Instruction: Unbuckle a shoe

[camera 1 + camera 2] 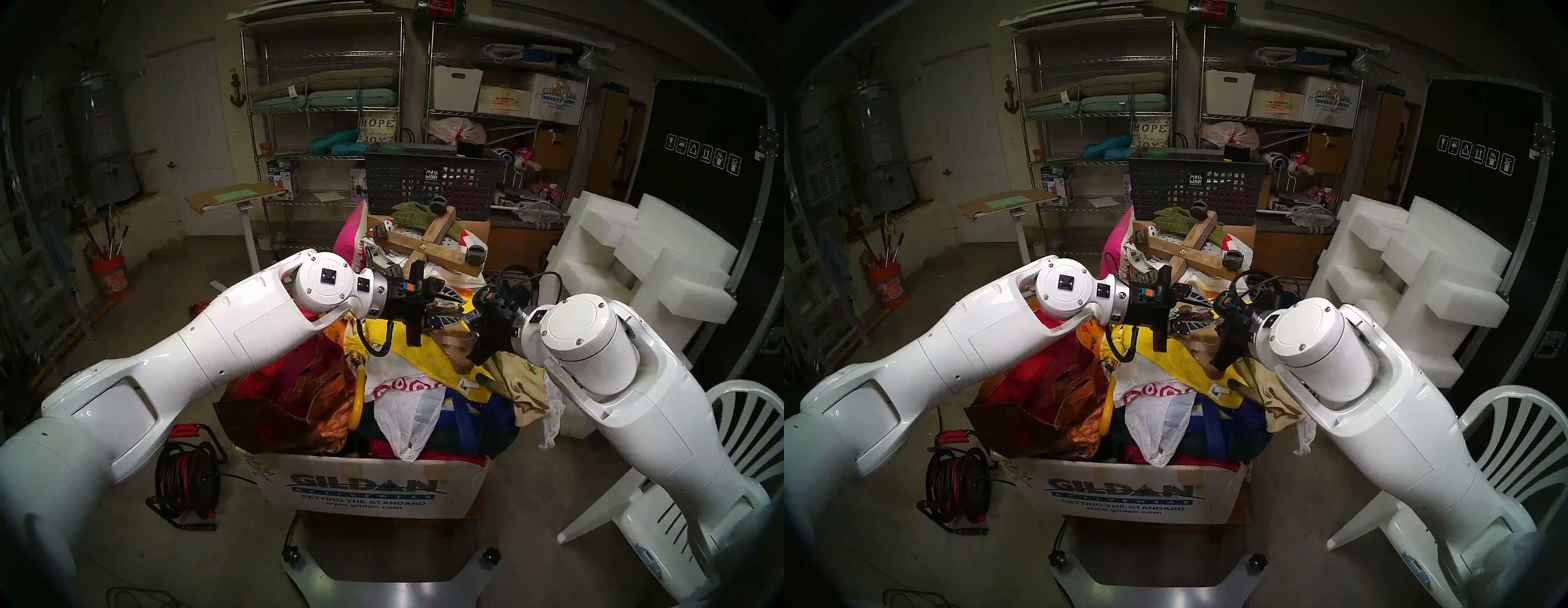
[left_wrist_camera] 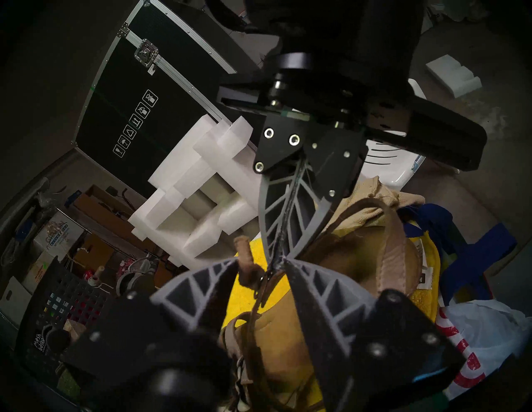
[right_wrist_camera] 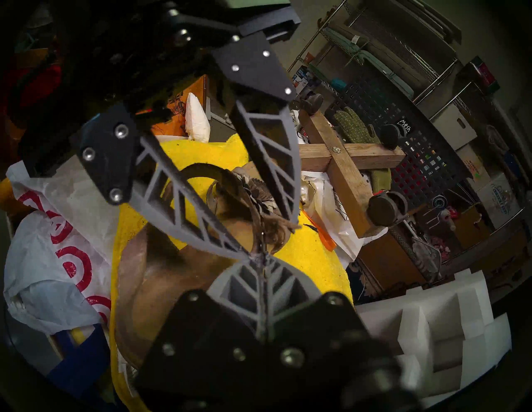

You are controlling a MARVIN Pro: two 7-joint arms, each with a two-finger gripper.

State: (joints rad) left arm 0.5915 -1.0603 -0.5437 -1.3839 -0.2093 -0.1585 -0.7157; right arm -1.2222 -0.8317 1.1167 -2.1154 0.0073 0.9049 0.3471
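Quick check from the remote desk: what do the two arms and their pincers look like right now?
Both arms are glossy white shells with round joint caps and small screws. Each wrist ends in a black housing with a teal and orange mark and a looping black cable. The left pincer and right pincer have grey, leaf-shaped fingers with open ribbing, bolted to black plates.

Both white arms reach in from either side, wrists nearly level and tipped slightly down. The left gripper [image 3: 253, 213] points across to the right, fingers spread in a V. The right gripper [image 2: 277, 260] aims across to the left, its fingers [image 3: 259, 290] pressed flat together, tip meeting the left's.
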